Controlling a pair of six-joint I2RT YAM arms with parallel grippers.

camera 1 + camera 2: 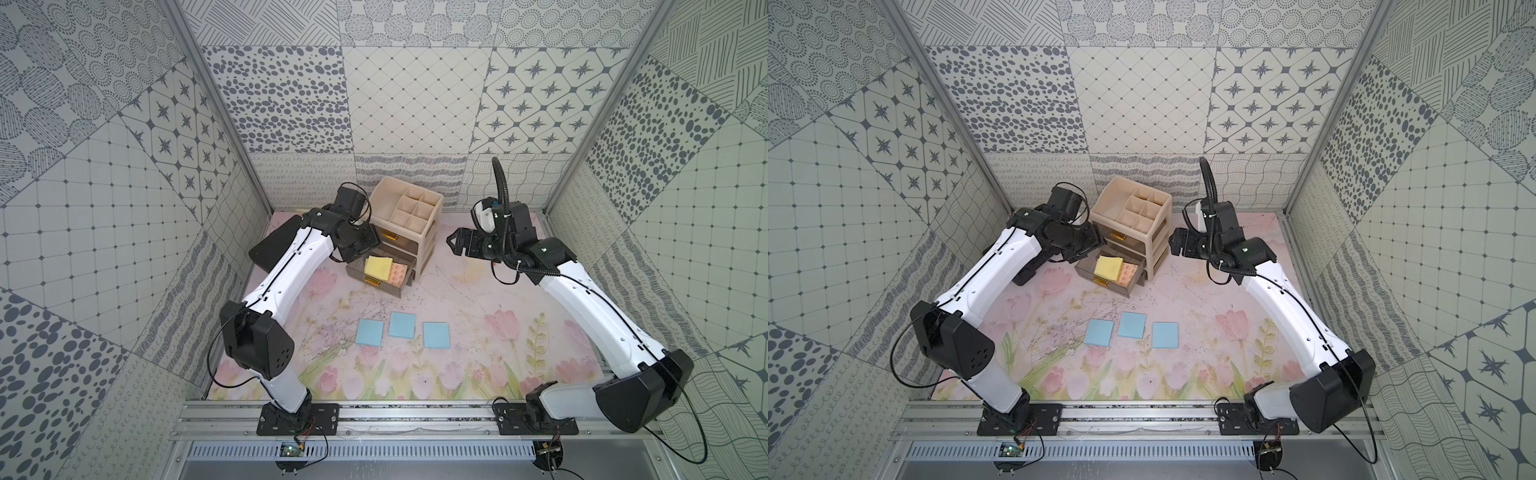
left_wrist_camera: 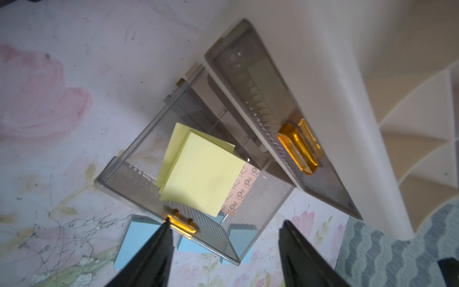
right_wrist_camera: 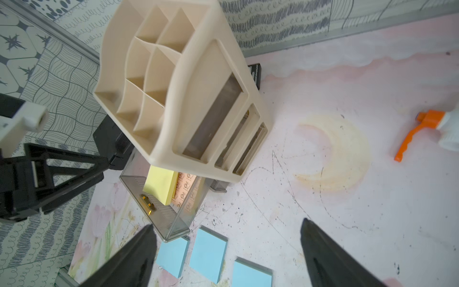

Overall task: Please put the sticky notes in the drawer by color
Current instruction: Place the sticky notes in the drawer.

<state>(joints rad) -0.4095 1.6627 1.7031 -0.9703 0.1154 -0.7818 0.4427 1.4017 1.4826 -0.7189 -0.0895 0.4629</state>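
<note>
Left wrist view: left gripper jaws apart, empty (near yellow sticky notes).

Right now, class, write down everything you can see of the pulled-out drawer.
The pulled-out drawer is a translucent grey plastic box with a gold handle on its front. It sticks out of the cream cabinet, below another grey drawer. Inside lie yellow sticky notes, stacked partly over patterned pink sticky notes. The left gripper hangs above its front, jaws apart and empty.
</note>
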